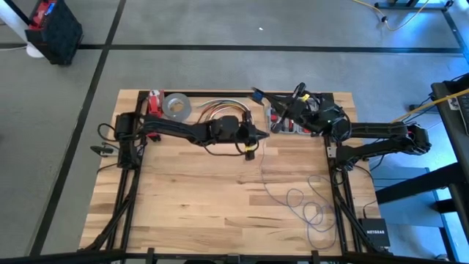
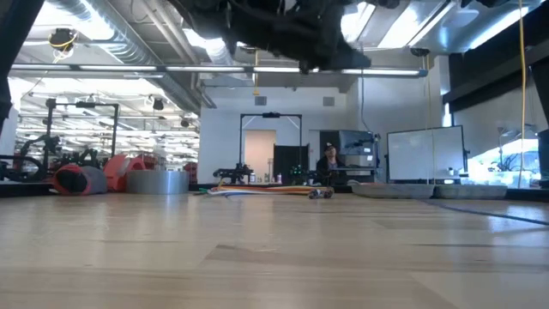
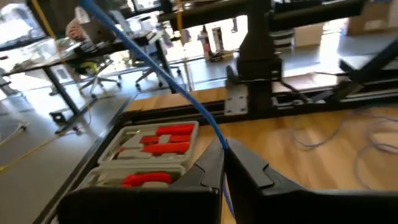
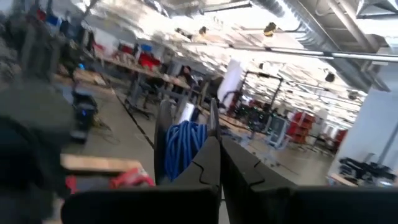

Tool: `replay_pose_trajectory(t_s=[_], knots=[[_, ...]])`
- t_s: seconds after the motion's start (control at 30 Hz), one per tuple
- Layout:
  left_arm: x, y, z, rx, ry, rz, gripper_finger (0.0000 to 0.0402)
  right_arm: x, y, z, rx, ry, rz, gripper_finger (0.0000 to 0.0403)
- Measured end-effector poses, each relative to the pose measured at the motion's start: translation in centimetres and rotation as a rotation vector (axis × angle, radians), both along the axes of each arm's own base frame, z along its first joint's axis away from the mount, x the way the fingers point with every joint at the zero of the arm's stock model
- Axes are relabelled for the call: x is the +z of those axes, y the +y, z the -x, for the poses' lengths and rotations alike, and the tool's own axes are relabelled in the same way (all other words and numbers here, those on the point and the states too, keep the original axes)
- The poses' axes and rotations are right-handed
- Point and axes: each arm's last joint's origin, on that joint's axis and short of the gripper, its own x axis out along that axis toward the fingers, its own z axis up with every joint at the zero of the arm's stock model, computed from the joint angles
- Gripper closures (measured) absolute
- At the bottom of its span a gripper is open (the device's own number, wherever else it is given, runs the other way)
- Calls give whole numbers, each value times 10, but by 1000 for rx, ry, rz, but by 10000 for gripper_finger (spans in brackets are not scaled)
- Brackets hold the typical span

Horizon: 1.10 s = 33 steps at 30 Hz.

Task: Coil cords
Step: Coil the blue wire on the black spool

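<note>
The cord is a thin bluish-grey wire. Its loose loops [image 1: 311,207] lie on the table's near right part, and one strand [image 1: 261,165] climbs from them to my left gripper [image 1: 265,135], which is shut on it at mid-table. In the left wrist view the strand [image 3: 155,65] goes on from the fingertips, straight and blue, toward my right gripper [image 1: 272,103]. That gripper is raised over the far edge, shut on a small blue coil [image 4: 183,146] of the cord. In the low view both arms [image 2: 292,34] show only as dark shapes overhead. My left gripper pinches a single strand of the cord [image 3: 219,135] between its two fingertips, coming almost level from the table's left. The strand leaves the fingers in a straight, taut line toward the right gripper; the other side drops slack to the table. My right gripper is shut on the blue coil's loops [image 4: 198,138] at its fingertips, pointing slightly upward toward the far left. The coil stands clear of the table. The fingers hide how many turns lie between them.
An open tool case [image 1: 289,126] with red parts lies under the two grippers at the far edge. To its left are an arched bundle of orange, red and white cables [image 1: 220,108], a grey tape roll [image 1: 176,106] and a red object [image 1: 154,103]. Bare wood fills the near left.
</note>
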Motion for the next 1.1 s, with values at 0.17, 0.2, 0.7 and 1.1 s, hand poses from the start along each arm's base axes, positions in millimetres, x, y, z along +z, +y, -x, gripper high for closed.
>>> replay_pose_trajectory(t_s=[0.17,0.2,0.7,1.1], knots=[[17,-12,8,-32,-3,-21,394,-4,-1,-1,-18,42,-4,400],[18,-12,8,-33,-5,-21,394,-4,-1,-1,-18,40,-4,400],[-3,28,20,172,200,27,394,-5,0,-1,-9,64,30,400],[-4,30,20,175,207,30,394,-24,1,-25,-255,292,307,400]])
